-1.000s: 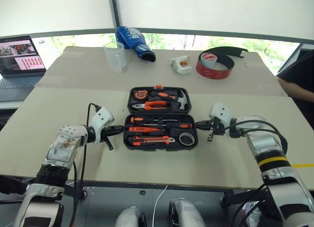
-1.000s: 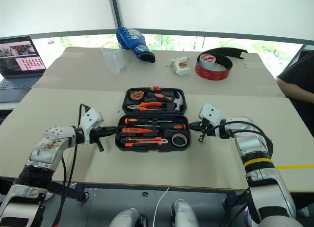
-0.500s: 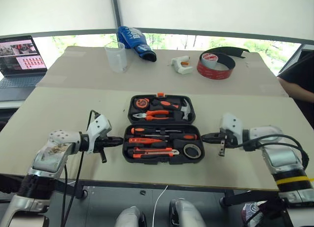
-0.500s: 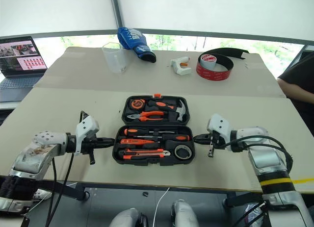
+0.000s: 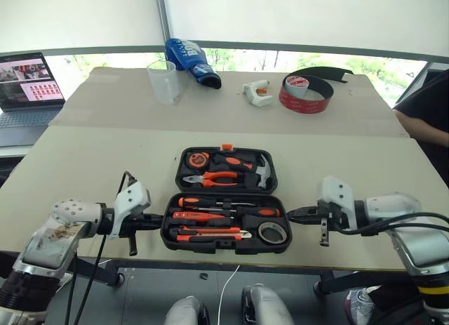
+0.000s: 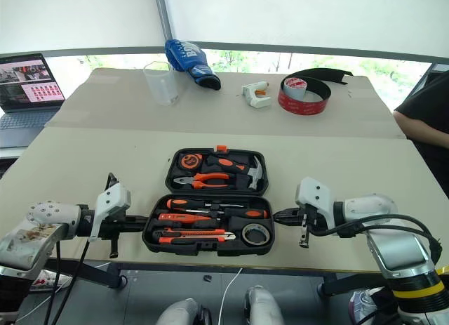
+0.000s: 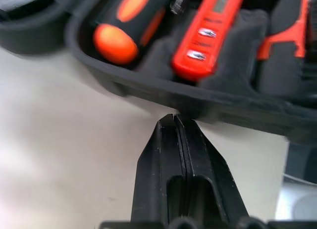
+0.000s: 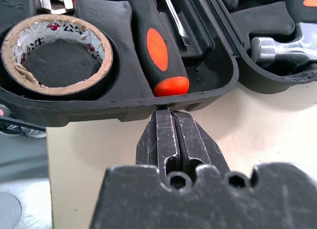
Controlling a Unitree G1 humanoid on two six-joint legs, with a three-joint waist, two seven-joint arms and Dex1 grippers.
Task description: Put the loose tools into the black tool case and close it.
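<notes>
The black tool case lies open near the table's front edge. Its near half holds two orange-and-black screwdrivers, a slim orange screwdriver, the utility knife and the small black tape roll. Pliers and a hammer sit in the far half. My left gripper is shut, its tip against the case's left wall. My right gripper is shut too, its tip at the right wall beside the tape roll and a screwdriver handle.
At the back of the table stand a clear cup, a blue boxing glove, a small white object and a big red-and-grey tape roll. A laptop sits far left. A person's arm shows at the right edge.
Both arms have drawn back toward me, and the open case between them has slid toward the table's front edge. Both grippers stayed shut.
</notes>
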